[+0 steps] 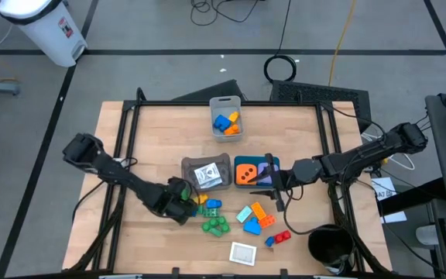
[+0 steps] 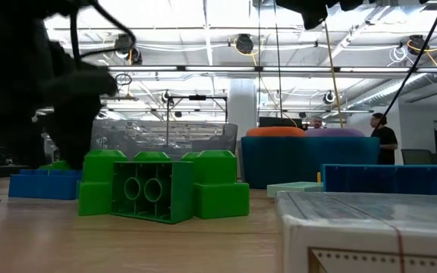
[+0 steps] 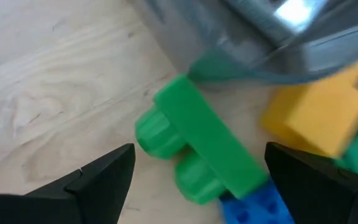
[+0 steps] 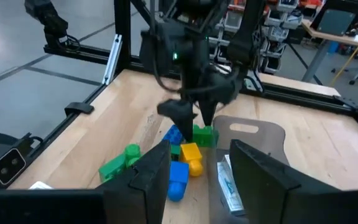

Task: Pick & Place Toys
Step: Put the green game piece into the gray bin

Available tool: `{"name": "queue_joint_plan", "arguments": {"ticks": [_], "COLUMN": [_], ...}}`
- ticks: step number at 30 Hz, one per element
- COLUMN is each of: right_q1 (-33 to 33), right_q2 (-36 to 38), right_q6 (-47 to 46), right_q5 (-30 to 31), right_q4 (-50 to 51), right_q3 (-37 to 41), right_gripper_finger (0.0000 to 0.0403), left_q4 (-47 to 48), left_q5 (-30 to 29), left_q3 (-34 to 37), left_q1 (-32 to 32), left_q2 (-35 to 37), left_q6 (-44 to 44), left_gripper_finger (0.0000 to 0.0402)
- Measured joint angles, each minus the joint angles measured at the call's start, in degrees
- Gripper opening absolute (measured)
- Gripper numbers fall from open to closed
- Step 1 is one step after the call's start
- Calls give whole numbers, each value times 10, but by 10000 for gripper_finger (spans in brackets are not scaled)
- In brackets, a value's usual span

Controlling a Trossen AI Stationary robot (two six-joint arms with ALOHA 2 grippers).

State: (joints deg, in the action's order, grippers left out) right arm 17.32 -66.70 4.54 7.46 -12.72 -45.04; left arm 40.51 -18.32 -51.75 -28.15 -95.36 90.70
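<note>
Left wrist view: the left tool point(image 3: 194, 180), spread wide, straddles a small green plastic brick point(image 3: 197, 146); light, rigid, slick—pinch its flat sides.

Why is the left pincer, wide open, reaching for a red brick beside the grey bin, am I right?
Nearly: the brick is green, not red, as the left wrist view shows. The left pincer is indeed wide open around it, beside the grey bin.

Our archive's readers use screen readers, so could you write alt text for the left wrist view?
The open left gripper hangs just above a green brick lying on the wooden table, one dark finger on each side. A yellow brick lies beside it, a blue brick at its end and a grey bin beyond.
</note>
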Motion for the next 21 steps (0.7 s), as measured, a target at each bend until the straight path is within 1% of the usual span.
{"name": "queue_joint_plan", "arguments": {"ticks": [3,7,17,19,21], "right_q1": [0,0,0,0,0], "right_q2": [0,0,0,0,0], "right_q6": [9,17,24,24,23], "right_q5": [0,0,0,0,0], "right_q4": [0,-7,-12,-12,-12], "right_q3": [0,0,0,0,0], "right_gripper_finger": [157,157,157,157,157], "left_q4": [1,1,-1,-1,-1], "left_q5": [21,49,48,48,48], "left_q3": [0,-2,-1,-1,-1], "left_q1": [11,25,27,27,27], "left_q2": [-19,-24,-25,-25,-25], "left_q6": [-1,-9,-4,-3,-2], "left_gripper_finger": [365,365,364,355,335]}}
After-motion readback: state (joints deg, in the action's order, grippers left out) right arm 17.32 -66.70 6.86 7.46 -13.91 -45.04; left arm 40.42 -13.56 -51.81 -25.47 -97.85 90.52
